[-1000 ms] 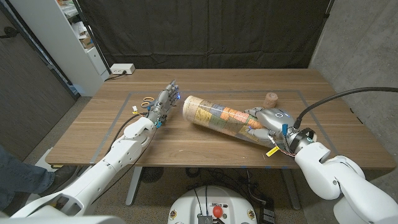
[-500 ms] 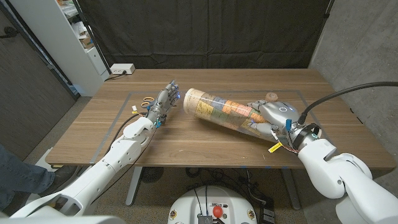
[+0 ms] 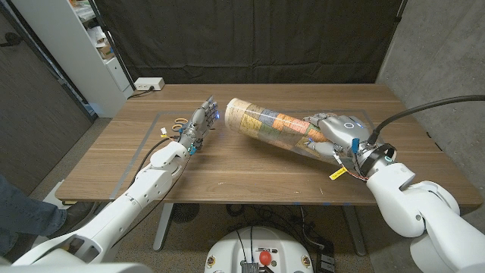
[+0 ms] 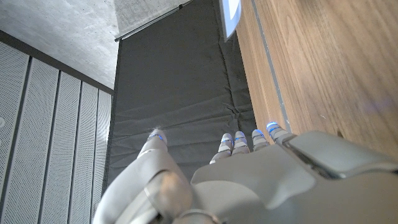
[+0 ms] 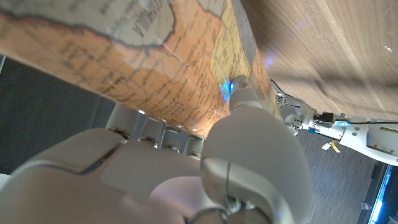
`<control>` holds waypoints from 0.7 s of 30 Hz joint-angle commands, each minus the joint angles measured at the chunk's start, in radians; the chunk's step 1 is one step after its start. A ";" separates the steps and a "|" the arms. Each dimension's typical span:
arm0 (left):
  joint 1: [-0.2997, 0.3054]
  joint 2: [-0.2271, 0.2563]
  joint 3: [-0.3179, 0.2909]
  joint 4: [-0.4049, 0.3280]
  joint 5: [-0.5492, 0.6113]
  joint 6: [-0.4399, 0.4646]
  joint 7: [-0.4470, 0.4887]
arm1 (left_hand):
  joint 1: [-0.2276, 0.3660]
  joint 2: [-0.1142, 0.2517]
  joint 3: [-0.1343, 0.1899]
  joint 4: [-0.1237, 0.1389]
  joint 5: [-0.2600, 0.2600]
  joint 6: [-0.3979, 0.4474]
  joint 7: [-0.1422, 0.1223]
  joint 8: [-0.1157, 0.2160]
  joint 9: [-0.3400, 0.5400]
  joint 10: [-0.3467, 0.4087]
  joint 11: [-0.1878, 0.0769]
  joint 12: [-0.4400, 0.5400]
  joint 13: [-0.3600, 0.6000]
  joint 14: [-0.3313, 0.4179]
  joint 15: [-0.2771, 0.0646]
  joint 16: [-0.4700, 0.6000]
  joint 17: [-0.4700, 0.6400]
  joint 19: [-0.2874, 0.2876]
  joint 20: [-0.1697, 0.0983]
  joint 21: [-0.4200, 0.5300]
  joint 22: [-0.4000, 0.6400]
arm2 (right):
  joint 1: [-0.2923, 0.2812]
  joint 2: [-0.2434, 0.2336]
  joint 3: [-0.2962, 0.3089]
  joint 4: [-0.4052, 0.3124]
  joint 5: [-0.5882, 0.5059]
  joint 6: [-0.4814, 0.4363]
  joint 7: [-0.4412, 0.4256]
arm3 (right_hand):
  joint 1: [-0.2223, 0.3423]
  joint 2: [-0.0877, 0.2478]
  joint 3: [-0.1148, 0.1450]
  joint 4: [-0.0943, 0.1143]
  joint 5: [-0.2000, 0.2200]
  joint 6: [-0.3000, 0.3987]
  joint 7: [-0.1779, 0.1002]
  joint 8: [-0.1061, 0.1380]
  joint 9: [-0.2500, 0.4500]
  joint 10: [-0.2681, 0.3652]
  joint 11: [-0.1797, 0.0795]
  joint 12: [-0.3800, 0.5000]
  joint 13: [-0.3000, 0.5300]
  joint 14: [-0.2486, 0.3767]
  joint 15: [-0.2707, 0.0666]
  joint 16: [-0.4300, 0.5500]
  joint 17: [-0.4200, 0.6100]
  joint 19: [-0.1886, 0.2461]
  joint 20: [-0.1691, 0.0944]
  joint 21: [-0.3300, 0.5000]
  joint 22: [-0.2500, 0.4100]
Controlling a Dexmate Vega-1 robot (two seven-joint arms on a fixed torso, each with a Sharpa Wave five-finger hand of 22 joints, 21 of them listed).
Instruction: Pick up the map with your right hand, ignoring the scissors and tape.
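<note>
The map (image 3: 267, 125) is a rolled tube printed in yellow, orange and green, lying slantwise above the table's middle. My right hand (image 3: 333, 133) grips its right end, and the whole roll is lifted off the wood with its open left end raised. Up close in the right wrist view, the map's printed surface (image 5: 155, 56) fills the space against my right hand (image 5: 186, 168). My left hand (image 3: 201, 123) is held above the table left of the roll, fingers apart, holding nothing; the left wrist view shows its fingers (image 4: 242, 142) against the black curtain.
The orange-handled scissors (image 3: 179, 123) lie just left of my left hand. A white power strip (image 3: 149, 84) sits at the back left corner. A grey taped rectangle (image 3: 151, 133) marks the table's working area.
My right hand has lifted the map off the table and moved it slightly back; the brown tape roll seen earlier behind the hand is now hidden. The left hand has not moved.
</note>
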 commanded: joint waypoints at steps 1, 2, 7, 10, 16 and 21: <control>-0.018 -0.007 0.002 0.014 0.002 -0.005 -0.008 | -0.004 0.008 0.000 -0.004 0.000 0.002 0.002 -0.001 0.003 -0.005 0.000 -0.001 0.001 -0.021 0.005 0.001 0.004 -0.088 0.006 -0.002 0.001 | -0.025 0.076 0.055 -0.024 -0.082 0.066 0.039 | 0.007 0.005 0.008 0.003 -0.006 0.010 0.003 0.006 0.006 0.013 0.000 0.005 0.005 0.009 -0.002 0.008 0.004 0.008 0.002 -0.006 0.002; -0.019 -0.008 0.002 0.016 0.001 -0.005 -0.009 | -0.004 0.008 0.000 -0.004 0.000 0.003 0.002 -0.001 0.003 -0.005 0.000 -0.001 0.001 -0.021 0.005 0.000 0.004 -0.089 0.006 -0.002 0.001 | -0.027 0.084 0.061 -0.027 -0.087 0.074 0.042 | 0.007 0.005 0.008 0.003 -0.007 0.010 0.003 0.006 0.006 0.013 -0.001 0.005 0.005 0.009 -0.003 0.008 0.004 0.008 0.002 -0.006 0.002; -0.026 -0.011 0.003 0.026 -0.001 -0.007 -0.018 | -0.004 0.009 0.000 -0.005 0.000 0.003 0.002 -0.001 0.003 -0.005 -0.001 -0.001 0.001 -0.021 0.004 0.001 0.004 -0.089 0.006 -0.002 0.001 | -0.029 0.126 0.079 -0.038 -0.112 0.113 0.062 | 0.007 0.006 0.009 0.003 -0.010 0.010 0.002 0.006 0.007 0.012 -0.001 0.004 0.007 0.010 -0.003 0.007 0.005 0.008 0.002 -0.008 0.002; -0.029 -0.012 0.002 0.032 -0.002 -0.008 -0.022 | -0.004 0.009 0.000 -0.005 0.000 0.003 0.003 -0.001 0.003 -0.005 -0.002 -0.001 0.001 -0.021 0.003 0.001 0.004 -0.089 0.006 -0.002 0.001 | -0.029 0.153 0.084 -0.041 -0.134 0.133 0.069 | 0.006 0.005 0.010 0.003 -0.012 0.010 0.003 0.006 0.008 0.011 0.000 0.003 0.007 0.011 -0.005 0.007 0.006 0.008 0.001 -0.008 0.003; -0.030 -0.009 -0.002 0.039 -0.005 -0.011 -0.026 | -0.004 0.009 0.000 -0.006 0.000 0.003 0.003 -0.001 0.003 -0.004 -0.001 -0.001 0.001 -0.022 0.004 0.000 0.004 -0.089 0.005 -0.002 0.001 | -0.023 0.205 0.086 -0.042 -0.173 0.176 0.077 | 0.005 0.006 0.011 0.004 -0.016 0.010 0.005 0.006 0.010 0.012 0.001 0.003 0.009 0.011 -0.004 0.005 0.007 0.008 0.001 -0.010 0.003; -0.026 -0.003 -0.009 0.035 -0.008 -0.011 -0.027 | -0.005 0.009 -0.001 -0.006 0.000 0.004 0.003 -0.001 0.003 -0.005 -0.001 -0.001 0.001 -0.023 0.005 0.000 0.004 -0.089 0.005 -0.002 0.001 | -0.014 0.242 0.086 -0.042 -0.204 0.210 0.088 | -0.001 0.006 0.010 0.007 -0.019 0.010 0.005 0.006 0.011 0.013 0.000 0.003 0.010 0.015 -0.007 0.006 0.008 0.009 0.001 -0.012 0.003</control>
